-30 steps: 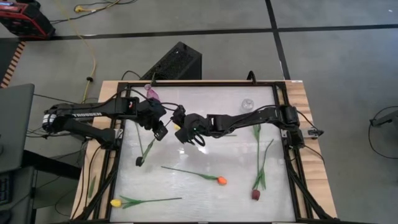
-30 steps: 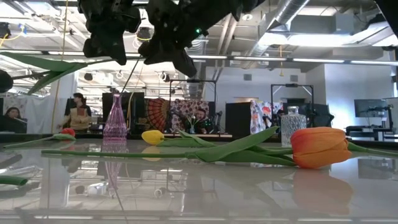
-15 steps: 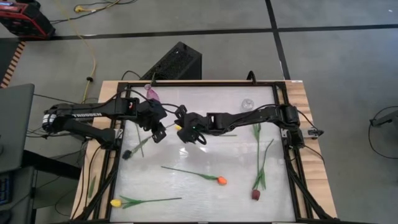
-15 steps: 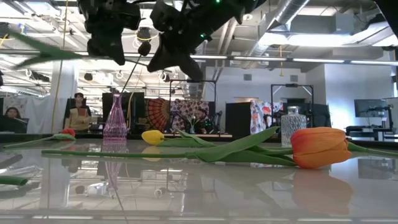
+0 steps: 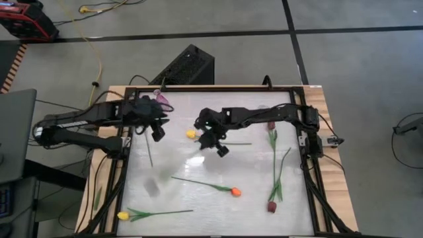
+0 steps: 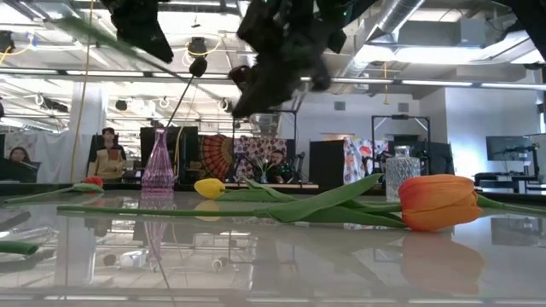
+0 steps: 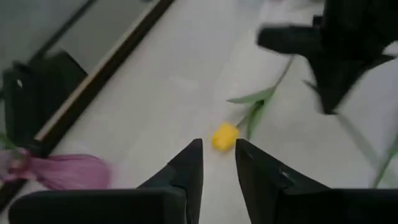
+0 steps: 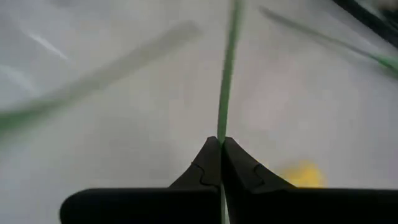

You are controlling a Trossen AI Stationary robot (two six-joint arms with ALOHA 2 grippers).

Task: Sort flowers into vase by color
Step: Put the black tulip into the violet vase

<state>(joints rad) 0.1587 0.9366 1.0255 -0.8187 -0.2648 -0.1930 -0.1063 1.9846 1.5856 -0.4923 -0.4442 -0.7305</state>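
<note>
My right gripper (image 5: 218, 148) (image 8: 221, 142) hangs over the table's middle, shut on a tulip's thin green stem. That flower is blurred. Its leaf streaks across the top left of the low view (image 6: 111, 43), and a smear toward the near left (image 5: 153, 187) may be its head. My left gripper (image 5: 157, 131) (image 7: 219, 146) is open and holds nothing, near the pink vase (image 5: 160, 98) (image 6: 159, 166). A yellow tulip (image 5: 191, 134) (image 7: 224, 135) lies flat between the grippers. My right gripper pinches the green stem (image 8: 222, 121) between its two shut fingers, at their tips. The stem runs straight on past the fingertips. The flower is lifted clear of the table and reaches toward the near left. I cannot tell which part of the stem the fingers hold.
A clear vase (image 5: 263, 111) (image 6: 401, 170) stands far right. On the table lie an orange tulip (image 5: 234, 192) (image 6: 439, 203), a yellow one near left (image 5: 122, 215) and maroon ones on the right (image 5: 271, 207). A thin green stem (image 5: 149, 152) shows beside my left gripper. People stand in the room behind.
The two grippers were close together over the table's middle and have drawn apart. The left went toward the left and far edge. The right went toward the right edge. The dark-headed flower that hung between them has swung and now shows only as a blur.
</note>
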